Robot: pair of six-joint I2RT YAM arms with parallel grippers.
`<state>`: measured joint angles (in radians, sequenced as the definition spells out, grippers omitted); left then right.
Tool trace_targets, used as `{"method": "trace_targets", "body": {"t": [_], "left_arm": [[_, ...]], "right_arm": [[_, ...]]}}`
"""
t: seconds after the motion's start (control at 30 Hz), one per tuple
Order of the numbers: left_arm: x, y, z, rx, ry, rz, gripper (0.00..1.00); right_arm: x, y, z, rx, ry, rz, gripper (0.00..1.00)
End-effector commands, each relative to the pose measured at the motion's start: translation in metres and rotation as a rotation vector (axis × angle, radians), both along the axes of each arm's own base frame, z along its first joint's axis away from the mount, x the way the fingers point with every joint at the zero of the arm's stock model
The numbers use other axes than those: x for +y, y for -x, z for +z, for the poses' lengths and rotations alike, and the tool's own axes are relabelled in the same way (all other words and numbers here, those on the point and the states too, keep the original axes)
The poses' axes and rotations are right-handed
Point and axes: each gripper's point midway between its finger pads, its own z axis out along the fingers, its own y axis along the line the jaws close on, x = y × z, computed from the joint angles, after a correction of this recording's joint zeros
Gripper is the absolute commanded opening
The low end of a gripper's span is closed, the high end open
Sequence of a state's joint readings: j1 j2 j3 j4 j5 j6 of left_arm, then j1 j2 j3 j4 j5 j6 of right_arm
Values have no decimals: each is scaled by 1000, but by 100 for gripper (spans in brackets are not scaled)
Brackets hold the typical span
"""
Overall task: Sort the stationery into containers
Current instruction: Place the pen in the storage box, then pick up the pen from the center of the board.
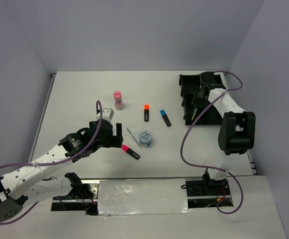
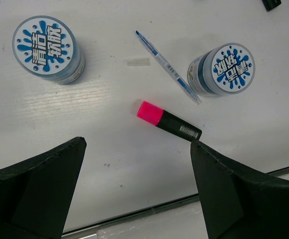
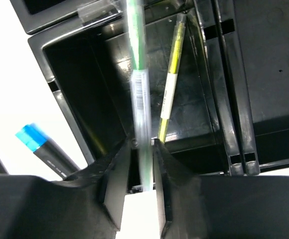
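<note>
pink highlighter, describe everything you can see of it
The pink highlighter is short, black-barrelled plastic with a bright pink cap on and a small white label near its black end. It lies flat, diagonal, on the white table, its black end just off one of the open left fingers; contact there is unclear.

White-and-black arms (image 1: 225, 104) being shown.
Purple cables (image 1: 182, 144) are being trailed along perforated white links (image 1: 30, 172); joints (image 1: 236, 132) are being capped in black.

walls (image 1: 134, 35): pale grey | table (image 1: 79, 94): white | light: even
</note>
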<state>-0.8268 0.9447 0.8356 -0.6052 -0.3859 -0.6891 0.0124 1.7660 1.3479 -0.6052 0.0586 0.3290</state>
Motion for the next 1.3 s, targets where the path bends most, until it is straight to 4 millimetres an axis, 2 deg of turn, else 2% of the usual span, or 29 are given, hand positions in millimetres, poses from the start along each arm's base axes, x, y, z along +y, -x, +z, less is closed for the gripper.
{"method": "trace_targets", "body": {"t": [0.0, 0.1, 0.17, 0.2, 0.3, 0.33, 0.47, 0.5, 0.57, 0.6, 0.63, 0.67, 0.8, 0.83, 0.9, 0.93, 0.97, 1.07, 1.13, 1.2, 1.23, 1.27], "left_arm": [[-5, -2, 9, -16, 49, 8, 99], [-4, -1, 11, -19, 48, 5, 99], [-4, -2, 13, -24, 49, 6, 99], [-4, -2, 13, -23, 47, 8, 99], [-1, -4, 15, -27, 41, 35, 99], [4, -6, 15, -31, 25, 60, 99], [8, -12, 16, -21, 13, 126, 99], [10, -14, 21, -30, 21, 148, 99], [22, -16, 23, -36, 4, 228, 99], [25, -17, 29, -46, 12, 248, 99], [28, -18, 31, -49, 12, 268, 99], [32, -17, 33, -51, 17, 293, 99], [44, -15, 37, -46, 26, 366, 99], [48, -13, 38, -46, 24, 381, 99], [59, -9, 43, -54, 28, 432, 99], [63, -7, 46, -57, 40, 456, 99], [69, -4, 52, -72, 59, 471, 99], [82, 3, 68, -118, 80, 477, 99], [88, 6, 74, -143, 69, 460, 99], [94, 9, 80, -164, 69, 446, 99], [96, 11, 80, -169, 58, 440, 99], [98, 12, 81, -170, 55, 441, 99]], "right_arm": [[2, -11, 7, -40, -29, -5, 34], [4, -12, 13, -49, -33, 8, 48], [4, -14, 25, -72, -29, 9, 59], [4, -13, 29, -75, -31, 14, 60], [11, -10, 62, -160, -53, 44, 59], [21, -6, 88, -230, -69, 87, 59], [54, 15, 124, -305, -71, 208, 59], [82, 24, 130, -326, -72, 316, 59], [113, 42, 143, -370, -62, 426, 60], [144, 56, 142, -368, -55, 534, 60], [157, 63, 140, -363, -48, 573, 61], [166, 67, 131, -345, -33, 600, 69], [219, 91, 108, -302, -50, 725, 69], [245, 106, 108, -303, -53, 790, 69], [267, 114, 98, -289, -26, 845, 66], [279, 116, 101, -293, -31, 868, 62], [292, 124, 96, -280, -31, 907, 53], [311, 124, 68, -207, 34, 956, 44], [320, 122, 43, -140, 87, 978, 43], [331, 121, 33, -122, 111, 1002, 42], [333, 122, 14, -75, 140, 1008, 42], [336, 122, 8, -63, 156, 1016, 41]]}}
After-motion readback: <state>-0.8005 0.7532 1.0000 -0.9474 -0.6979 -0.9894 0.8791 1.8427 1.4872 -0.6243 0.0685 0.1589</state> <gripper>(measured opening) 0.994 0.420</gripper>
